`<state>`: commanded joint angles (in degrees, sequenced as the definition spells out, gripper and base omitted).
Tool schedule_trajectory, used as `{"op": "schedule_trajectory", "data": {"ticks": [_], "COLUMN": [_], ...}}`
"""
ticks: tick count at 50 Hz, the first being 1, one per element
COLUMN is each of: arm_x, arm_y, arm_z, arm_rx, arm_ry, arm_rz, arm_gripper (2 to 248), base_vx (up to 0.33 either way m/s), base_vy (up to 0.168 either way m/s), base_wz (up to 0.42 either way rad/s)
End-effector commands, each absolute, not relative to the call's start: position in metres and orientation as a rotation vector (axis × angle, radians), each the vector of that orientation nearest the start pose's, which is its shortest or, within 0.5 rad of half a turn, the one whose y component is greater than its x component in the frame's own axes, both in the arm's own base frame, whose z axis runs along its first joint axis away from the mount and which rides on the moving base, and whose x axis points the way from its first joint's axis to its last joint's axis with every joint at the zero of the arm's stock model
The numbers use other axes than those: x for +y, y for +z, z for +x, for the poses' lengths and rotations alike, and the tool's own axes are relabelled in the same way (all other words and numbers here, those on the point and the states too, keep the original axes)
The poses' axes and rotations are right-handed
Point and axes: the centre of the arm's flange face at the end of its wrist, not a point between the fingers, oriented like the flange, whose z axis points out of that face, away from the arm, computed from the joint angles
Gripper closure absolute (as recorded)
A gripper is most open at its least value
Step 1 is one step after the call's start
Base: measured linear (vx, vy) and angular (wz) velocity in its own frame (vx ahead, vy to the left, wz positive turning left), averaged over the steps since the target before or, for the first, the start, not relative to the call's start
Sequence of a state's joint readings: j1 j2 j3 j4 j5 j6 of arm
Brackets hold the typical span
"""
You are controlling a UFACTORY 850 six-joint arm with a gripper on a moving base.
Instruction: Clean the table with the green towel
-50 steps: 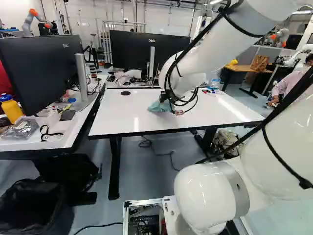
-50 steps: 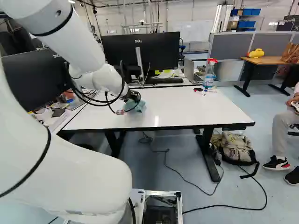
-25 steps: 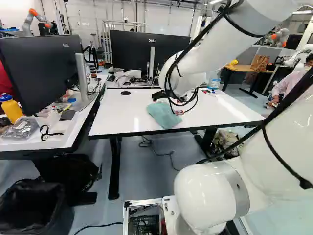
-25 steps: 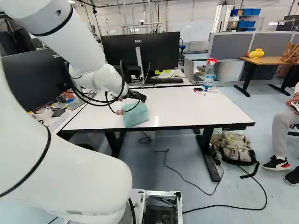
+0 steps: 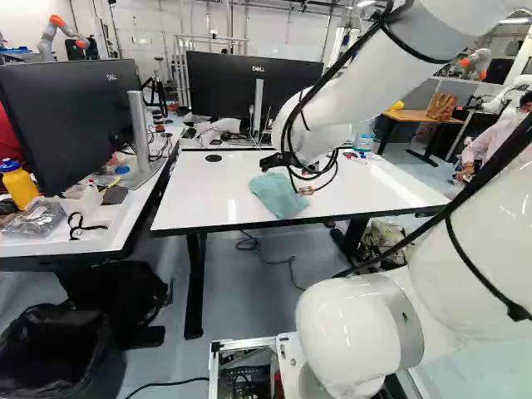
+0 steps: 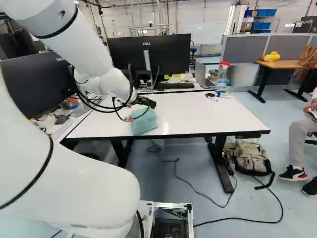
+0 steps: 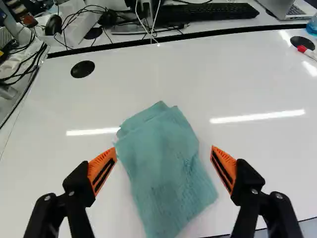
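Note:
Over the white table [image 6: 198, 116], my gripper [image 6: 148, 103] stands near its left half in the right base view. The green towel [image 6: 144, 122] lies spread on the tabletop near the front edge, folded over at its far end. In the wrist view the gripper [image 7: 164, 148] is open, its orange pads wide apart on either side of the towel [image 7: 163, 173] and gripping nothing. The towel shows below and between them, with bare tabletop around it.
A spray bottle [image 6: 222, 79] and markers [image 6: 212, 97] are at the table's far right corner. Monitors [image 5: 249, 96] stand behind the table, another [image 5: 66, 125] on the side desk at left. A backpack [image 6: 250, 157] lies on the floor.
One second ago the towel was bunched at the gripper; now it lies spread out. The gripper has opened, let go and moved up off it. The base has not moved.

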<state>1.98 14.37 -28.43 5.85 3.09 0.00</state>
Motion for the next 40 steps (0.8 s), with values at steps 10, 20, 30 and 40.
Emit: {"op": "schedule_trajectory", "data": {"ticks": [10,20,30,40], "arm_x": [0.002,-0.008,-0.013,-0.013], "arm_y": [0.468,0.468,0.468,0.467], "arm_z": [0.367,0.367,0.367,0.367], "arm_rx": [0.138,0.178,0.198,0.197], "arm_ry": [-1.209,-1.213,-1.216,-1.221], "arm_rz": [-2.856,-2.863,-2.867,-2.865], "arm_gripper": [3,3,3,3], "base_vx": [0.0,0.0,0.0,0.0], "base_vy": [0.0,0.0,0.0,0.0], "base_wz": [0.0,0.0,0.0,0.0]}}
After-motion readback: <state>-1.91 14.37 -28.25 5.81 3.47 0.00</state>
